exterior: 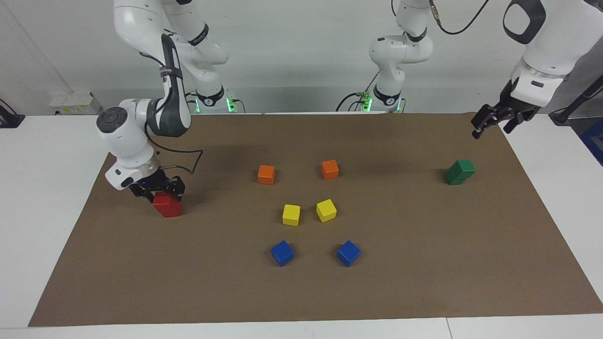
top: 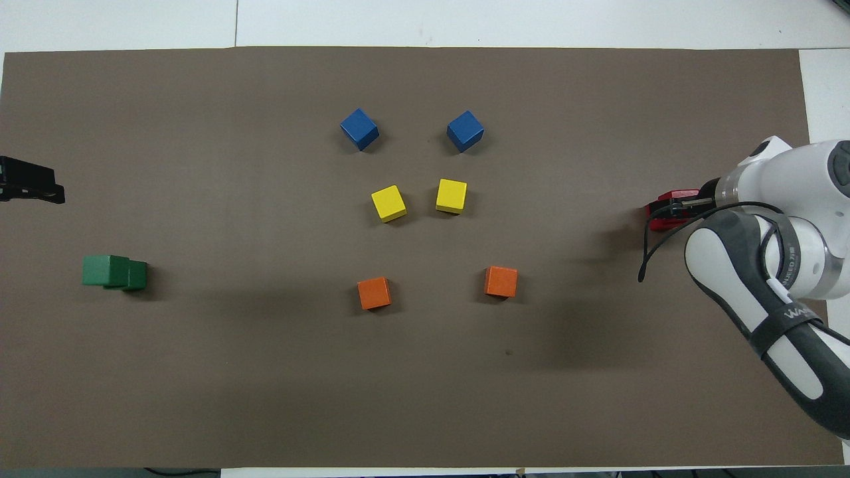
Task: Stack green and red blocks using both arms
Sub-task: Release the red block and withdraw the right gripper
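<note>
Two dark green blocks (exterior: 459, 172) stand stacked, the upper one slightly offset, toward the left arm's end of the table; the stack also shows in the overhead view (top: 114, 272). My left gripper (exterior: 494, 125) is open and empty, raised above the mat's edge near that stack, and shows in the overhead view (top: 33, 187). My right gripper (exterior: 158, 188) is low at the right arm's end, open just above a red block (exterior: 167, 205). The red shape is about as tall as the green stack. It is mostly hidden under the gripper in the overhead view (top: 664, 222).
In the middle of the brown mat (exterior: 424, 263) lie two orange cubes (exterior: 266, 174) (exterior: 330, 169), two yellow cubes (exterior: 291, 214) (exterior: 326, 210) and two blue cubes (exterior: 282, 253) (exterior: 348, 253). White tabletop borders the mat.
</note>
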Motion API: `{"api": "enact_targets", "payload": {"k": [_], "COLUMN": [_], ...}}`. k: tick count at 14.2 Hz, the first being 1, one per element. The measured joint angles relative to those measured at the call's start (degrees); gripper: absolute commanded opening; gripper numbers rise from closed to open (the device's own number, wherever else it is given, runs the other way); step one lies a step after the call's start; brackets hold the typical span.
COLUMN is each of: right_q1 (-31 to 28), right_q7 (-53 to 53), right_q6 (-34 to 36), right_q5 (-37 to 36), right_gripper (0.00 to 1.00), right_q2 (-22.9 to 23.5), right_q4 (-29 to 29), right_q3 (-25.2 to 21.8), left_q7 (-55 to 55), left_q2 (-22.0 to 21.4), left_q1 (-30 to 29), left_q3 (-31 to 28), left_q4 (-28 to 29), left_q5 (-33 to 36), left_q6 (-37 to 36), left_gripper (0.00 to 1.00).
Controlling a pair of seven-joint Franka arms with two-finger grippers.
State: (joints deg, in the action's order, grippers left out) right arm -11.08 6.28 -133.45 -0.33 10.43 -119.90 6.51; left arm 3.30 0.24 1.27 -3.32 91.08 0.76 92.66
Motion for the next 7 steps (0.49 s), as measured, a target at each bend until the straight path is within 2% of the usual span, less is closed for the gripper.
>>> {"api": "enact_targets", "payload": {"k": [4, 7], "right_q1": [0.2, 0.4], "right_q7": [0.0, 0.0], "right_q6": [1.7, 13.8], "right_q5": [0.0, 0.0], "right_gripper": [1.00, 1.00], "right_q2": [-0.1, -1.4], "right_q4": [1.1, 9.4], "right_q3": [0.1, 0.5], "left_q7": [0.0, 0.0], "left_q2": [0.0, 0.0], "left_q1": [-0.4, -1.6], "left_q3": [1.7, 3.2], "left_q4": [0.0, 0.0], "left_q5": [0.0, 0.0], "left_q6": [0.0, 0.0], "left_gripper": [1.00, 1.00]}}
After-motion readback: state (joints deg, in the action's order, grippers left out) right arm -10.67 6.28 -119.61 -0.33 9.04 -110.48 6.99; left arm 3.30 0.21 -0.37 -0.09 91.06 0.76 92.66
